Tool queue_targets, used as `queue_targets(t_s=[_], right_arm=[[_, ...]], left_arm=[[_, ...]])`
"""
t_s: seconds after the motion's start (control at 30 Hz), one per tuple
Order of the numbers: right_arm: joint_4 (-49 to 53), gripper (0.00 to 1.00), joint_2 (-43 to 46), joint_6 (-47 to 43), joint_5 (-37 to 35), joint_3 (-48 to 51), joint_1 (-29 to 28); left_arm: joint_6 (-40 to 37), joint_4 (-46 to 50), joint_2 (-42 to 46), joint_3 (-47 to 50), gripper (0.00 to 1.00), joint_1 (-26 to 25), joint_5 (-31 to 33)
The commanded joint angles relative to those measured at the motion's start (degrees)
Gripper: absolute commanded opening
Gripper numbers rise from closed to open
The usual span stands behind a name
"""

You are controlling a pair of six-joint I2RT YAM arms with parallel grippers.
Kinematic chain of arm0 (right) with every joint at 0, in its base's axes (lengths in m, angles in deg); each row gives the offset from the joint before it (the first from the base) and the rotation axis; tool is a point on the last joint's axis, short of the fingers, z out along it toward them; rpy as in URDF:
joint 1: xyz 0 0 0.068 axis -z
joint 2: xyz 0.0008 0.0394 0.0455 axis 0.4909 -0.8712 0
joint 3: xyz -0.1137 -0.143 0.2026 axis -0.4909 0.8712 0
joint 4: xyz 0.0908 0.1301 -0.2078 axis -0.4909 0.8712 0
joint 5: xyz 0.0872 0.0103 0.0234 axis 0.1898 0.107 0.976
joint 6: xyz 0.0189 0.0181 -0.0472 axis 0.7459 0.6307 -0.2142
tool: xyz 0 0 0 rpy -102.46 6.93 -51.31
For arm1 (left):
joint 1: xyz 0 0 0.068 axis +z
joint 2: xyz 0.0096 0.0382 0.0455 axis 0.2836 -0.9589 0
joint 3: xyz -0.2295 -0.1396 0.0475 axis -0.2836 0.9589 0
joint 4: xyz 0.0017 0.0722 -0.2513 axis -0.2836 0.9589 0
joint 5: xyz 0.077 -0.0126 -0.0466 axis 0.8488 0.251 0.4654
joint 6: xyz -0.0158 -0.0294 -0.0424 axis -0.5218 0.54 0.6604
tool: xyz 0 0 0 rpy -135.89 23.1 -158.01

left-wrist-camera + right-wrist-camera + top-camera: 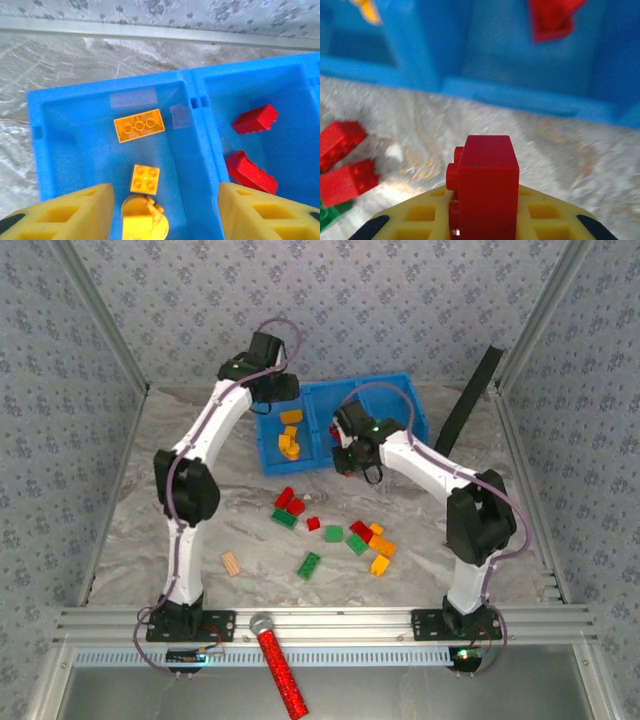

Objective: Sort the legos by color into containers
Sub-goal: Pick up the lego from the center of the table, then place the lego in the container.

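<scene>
At 6 o'clock of blue tray [520, 100], right gripper [482, 215] pinched tight on red brick [487, 180], needing lift over the wall toward 12 o'clock onto reds [550, 20]; left gripper [165, 210] hung parted, empty, above yellows [139, 125].

Tray [200, 150]: smooth blue plastic, slight sheen.
Red brick [487, 185]: hard glossy plastic.
Left gripper pads [65, 215]: yellow, matt, rubbery-looking.
Table [240, 530]: marble-patterned, smooth, faintly glossy.
Rail [340, 620]: ribbed bare metal.
Stick [283, 680]: red glitter coating.
</scene>
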Motion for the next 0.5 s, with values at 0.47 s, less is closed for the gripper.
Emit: queue_targets(t_s=[0.47], right_arm=[[-3.1, 0.19, -12.9, -11.5, -4.4, -18.1, 6.7]], left_arm=[[4.1, -5.5, 44.9, 53.6, 0.61, -2.4, 6.7]])
